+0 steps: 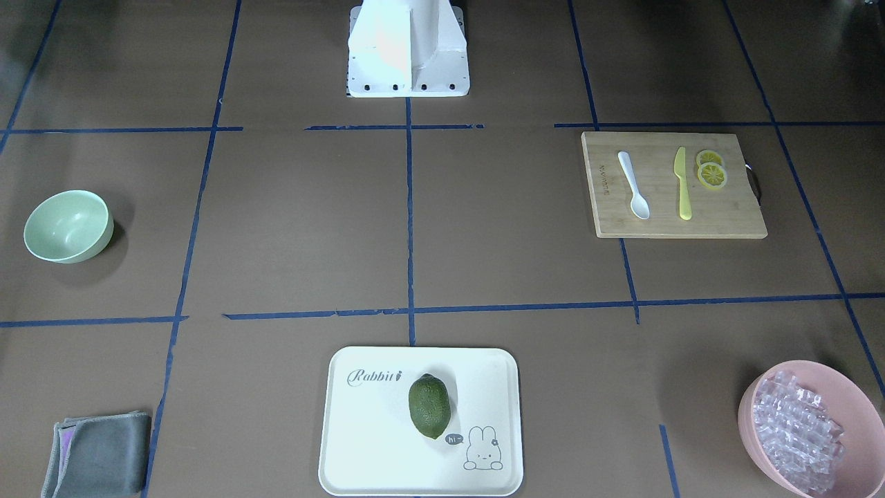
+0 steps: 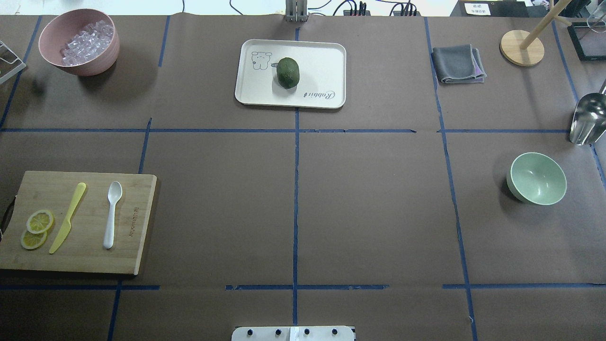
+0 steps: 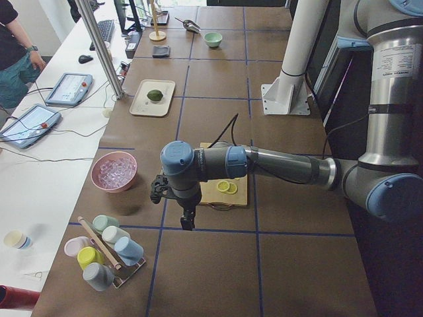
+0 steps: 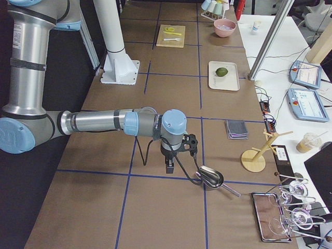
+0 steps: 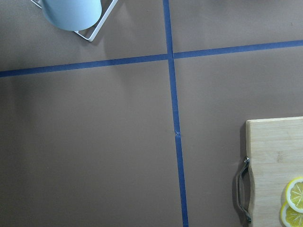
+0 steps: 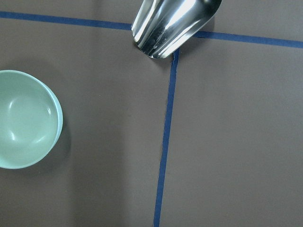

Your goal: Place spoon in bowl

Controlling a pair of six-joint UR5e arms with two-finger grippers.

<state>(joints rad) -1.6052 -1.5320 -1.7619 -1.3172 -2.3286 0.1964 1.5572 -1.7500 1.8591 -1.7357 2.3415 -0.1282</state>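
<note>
The white spoon (image 2: pixel 111 214) lies on a bamboo cutting board (image 2: pixel 90 258) at the table's left, scoop pointing away from the robot; it also shows in the front view (image 1: pixel 633 185). The mint-green bowl (image 2: pixel 538 178) stands empty at the far right, also in the front view (image 1: pixel 68 226) and the right wrist view (image 6: pixel 26 119). My left gripper (image 3: pixel 188 223) hangs beyond the board's outer end. My right gripper (image 4: pixel 169 167) hangs beyond the bowl, near a metal scoop. Both show only in side views, so I cannot tell if they are open or shut.
A yellow knife (image 2: pixel 68 217) and lemon slices (image 2: pixel 35 228) share the board. A pink bowl of ice (image 2: pixel 79 41), a tray (image 2: pixel 326 57) with a green fruit, a grey cloth (image 2: pixel 458 64), a metal scoop (image 2: pixel 587 118) and a cup rack (image 3: pixel 106 254) stand around.
</note>
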